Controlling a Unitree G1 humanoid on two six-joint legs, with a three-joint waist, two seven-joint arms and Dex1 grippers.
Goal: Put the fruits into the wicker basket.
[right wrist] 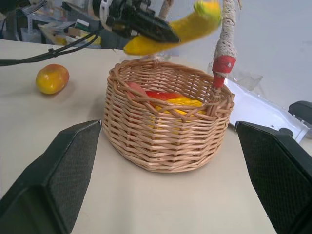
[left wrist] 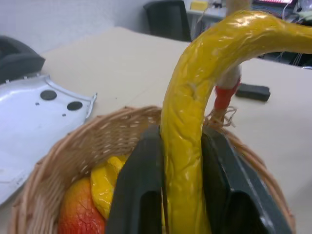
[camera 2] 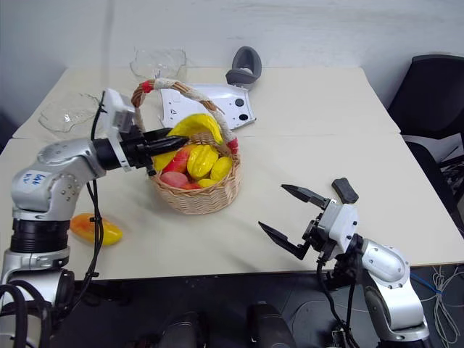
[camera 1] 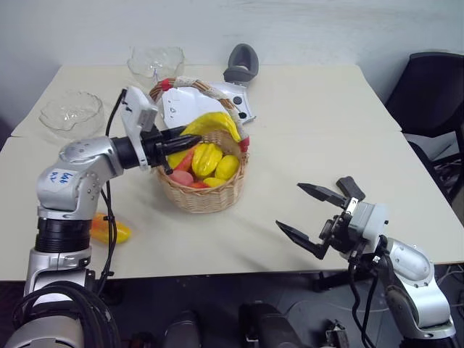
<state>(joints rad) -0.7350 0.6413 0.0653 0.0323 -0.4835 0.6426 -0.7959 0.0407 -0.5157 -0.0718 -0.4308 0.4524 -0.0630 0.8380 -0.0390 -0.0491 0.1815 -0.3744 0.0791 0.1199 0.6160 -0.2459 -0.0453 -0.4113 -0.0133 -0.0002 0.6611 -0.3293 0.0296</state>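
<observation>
The left gripper (camera 1: 176, 138) pinches the curved yellow toy banana (camera 1: 212, 125) directly above the round tan wicker basket (camera 1: 203, 194) — placed for a drop. The oval orange-red mango (camera 2: 95, 228) lies on the table's near-left edge — the right gripper (camera 1: 312, 213) hangs spread, empty.
</observation>
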